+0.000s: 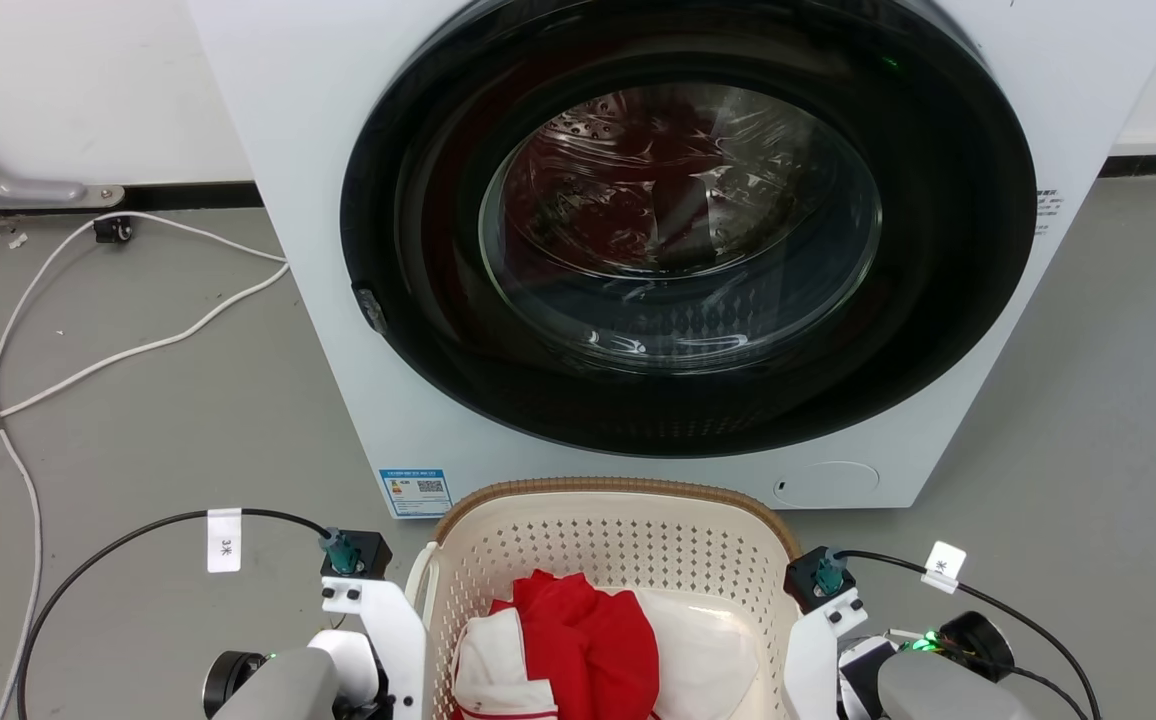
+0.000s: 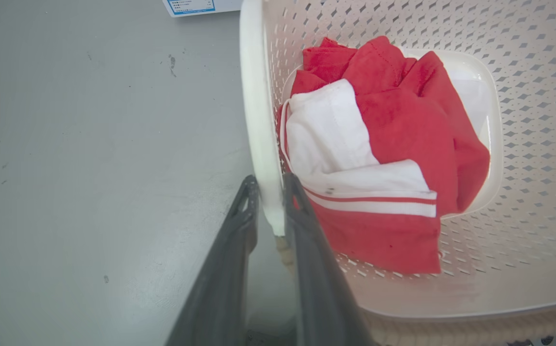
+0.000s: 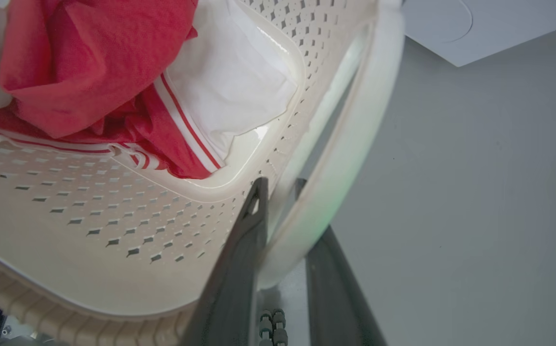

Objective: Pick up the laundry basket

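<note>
The laundry basket [image 1: 618, 545], cream-white and perforated with a brown woven-look rim, sits at the bottom centre of the head view, just in front of the washing machine. Red and white clothes [image 1: 578, 640] lie inside it. In the left wrist view my left gripper [image 2: 271, 192] is shut on the basket's [image 2: 523, 96] white left handle [image 2: 259, 120], one dark finger on each side. In the right wrist view my right gripper [image 3: 280, 192] is shut on the basket's [image 3: 114, 216] white right handle [image 3: 355, 144] in the same way. Whether the basket touches the floor cannot be told.
A white washing machine [image 1: 268, 150] stands close ahead, its round dark door [image 1: 683, 230] shut with a red reflection on the glass. White cables [image 1: 88, 360] trail over the grey floor at the left. Bare floor lies on both sides of the basket.
</note>
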### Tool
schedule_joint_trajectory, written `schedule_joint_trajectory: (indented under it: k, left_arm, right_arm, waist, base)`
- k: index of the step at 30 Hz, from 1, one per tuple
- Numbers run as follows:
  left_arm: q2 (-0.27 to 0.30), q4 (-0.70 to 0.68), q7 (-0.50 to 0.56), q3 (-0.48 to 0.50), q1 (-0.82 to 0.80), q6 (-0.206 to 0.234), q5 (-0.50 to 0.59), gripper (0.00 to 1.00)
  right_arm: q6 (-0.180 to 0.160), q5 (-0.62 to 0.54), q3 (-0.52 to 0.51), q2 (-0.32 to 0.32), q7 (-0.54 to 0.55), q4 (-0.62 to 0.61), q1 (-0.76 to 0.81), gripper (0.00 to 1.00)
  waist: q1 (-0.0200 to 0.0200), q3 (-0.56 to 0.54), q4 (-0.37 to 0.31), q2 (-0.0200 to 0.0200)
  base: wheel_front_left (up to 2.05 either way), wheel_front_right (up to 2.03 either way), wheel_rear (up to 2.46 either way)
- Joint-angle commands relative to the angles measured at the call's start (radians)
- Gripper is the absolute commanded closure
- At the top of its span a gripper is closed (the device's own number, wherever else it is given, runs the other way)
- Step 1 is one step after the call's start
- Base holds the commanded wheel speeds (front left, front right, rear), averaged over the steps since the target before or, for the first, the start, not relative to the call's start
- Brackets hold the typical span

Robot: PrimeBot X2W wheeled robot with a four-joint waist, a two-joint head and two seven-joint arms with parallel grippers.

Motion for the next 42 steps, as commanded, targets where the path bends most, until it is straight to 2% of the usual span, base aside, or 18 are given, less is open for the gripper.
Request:
schedule_joint_trajectory:
  k: [1, 18, 42]
  left_arm:
    - [0.021, -0.008, -0.008, -0.005, -0.012, 0.004, 0.001, 1.0]
    - [0.026, 0.0, -0.034, -0.056, -0.015, 0.004, -0.057, 1.0]
    - [0.029, 0.008, -0.032, -0.113, -0.021, 0.004, -0.12, 1.0]
  right_arm:
    - [0.014, -0.005, 0.02, -0.007, 0.001, 0.001, 0.0, 1.0]
    - [0.014, 0.052, 0.088, -0.006, -0.026, 0.016, -0.015, 1.0]
    - [0.014, 0.082, 0.124, -0.007, -0.042, 0.04, -0.021, 1.0]
  waist:
    - [0.0, 0.0, 0.001, 0.0]
    - [0.0, 0.0, 0.006, 0.0]
    - [0.0, 0.005, 0.011, 0.0]
  base:
    - [0.0, 0.0, 0.0]
    - [0.0, 0.0, 0.0]
    - [0.0, 0.0, 0.0]
